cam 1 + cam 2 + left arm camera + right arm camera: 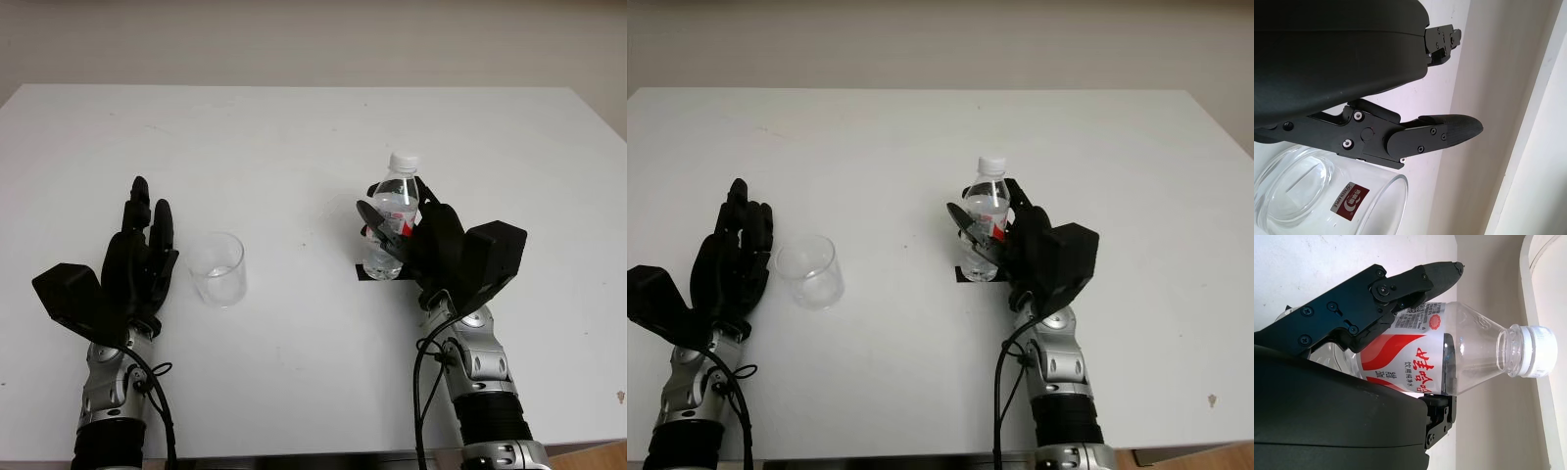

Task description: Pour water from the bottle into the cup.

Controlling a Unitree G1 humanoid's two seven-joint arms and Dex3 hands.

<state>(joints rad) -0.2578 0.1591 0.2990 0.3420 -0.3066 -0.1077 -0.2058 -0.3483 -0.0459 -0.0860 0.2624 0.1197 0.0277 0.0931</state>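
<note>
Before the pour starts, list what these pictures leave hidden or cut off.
- Bottle: head views, the right hand covers part of its middle.
- Bottle's base: right wrist view, behind the hand's shell.
- Cup: left wrist view, cut off by the picture's edge.
</note>
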